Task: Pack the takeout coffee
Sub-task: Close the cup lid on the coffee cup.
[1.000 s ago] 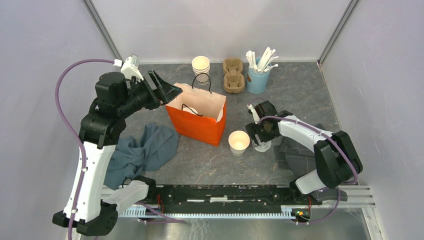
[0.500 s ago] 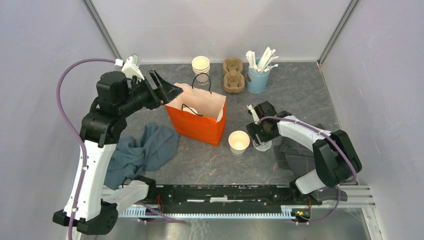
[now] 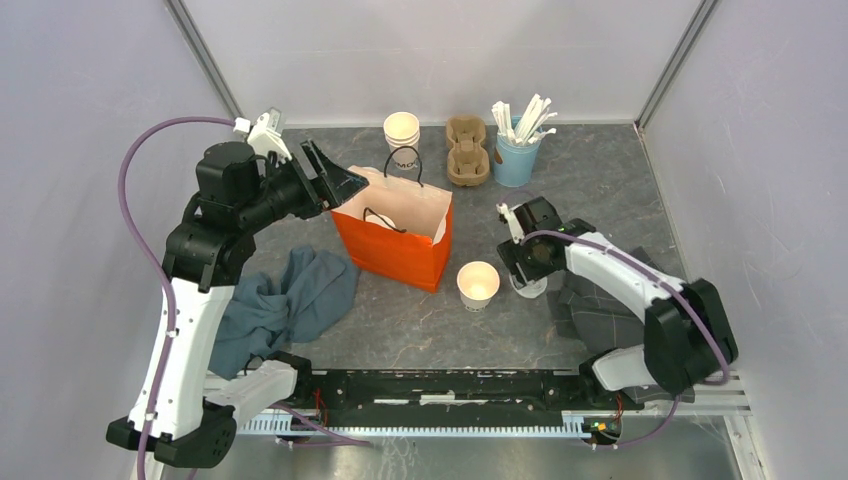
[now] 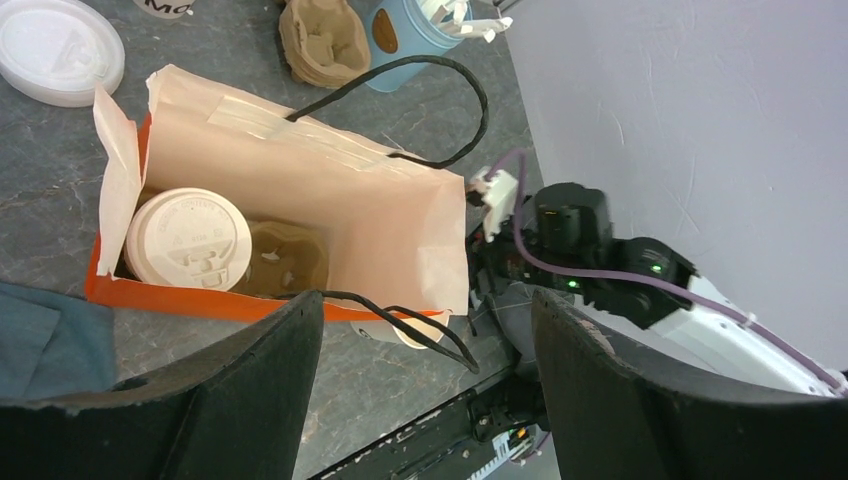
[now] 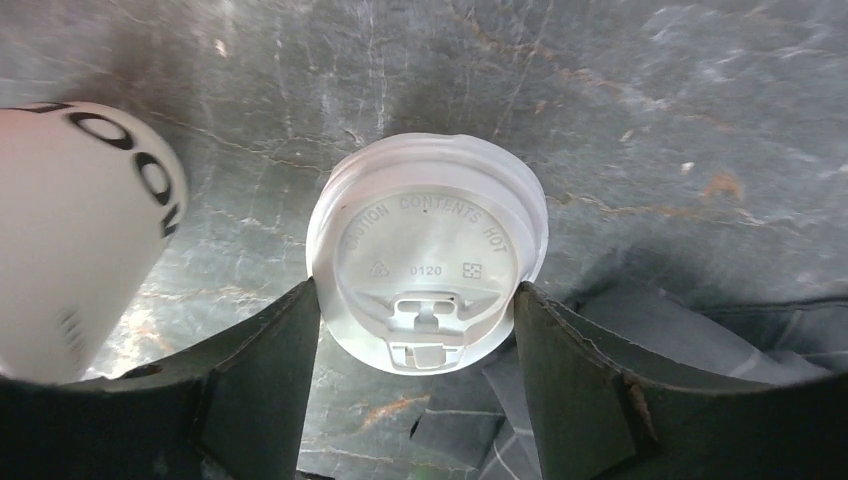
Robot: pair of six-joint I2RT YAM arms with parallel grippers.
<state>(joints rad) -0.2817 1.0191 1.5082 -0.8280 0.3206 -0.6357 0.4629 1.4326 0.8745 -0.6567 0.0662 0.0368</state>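
An orange paper bag [image 3: 395,250] stands open mid-table. Inside it one takeout coffee [image 4: 188,240], a cream cup under a white sip lid, sits in a brown carrier next to an empty slot. My left gripper [image 3: 335,180] hovers open above the bag's left end, nothing between its fingers [image 4: 250,390]. A lidless cream cup [image 3: 478,283] stands right of the bag. Just right of that cup, my right gripper [image 3: 527,282] points down at the table, and both its fingers [image 5: 255,380] press the rim of a white lid [image 5: 430,260].
At the back stand a stack of lidless cups [image 3: 402,132], brown carriers [image 3: 467,150] and a blue cup of stirrers [image 3: 516,150]. Loose lids [image 4: 60,50] lie left of the bag. A blue cloth [image 3: 285,300] lies front left, a grey cloth [image 3: 600,310] under the right arm.
The right gripper's jaws have narrowed onto the white lid, and that arm has shifted slightly up and right. The left arm has barely moved.
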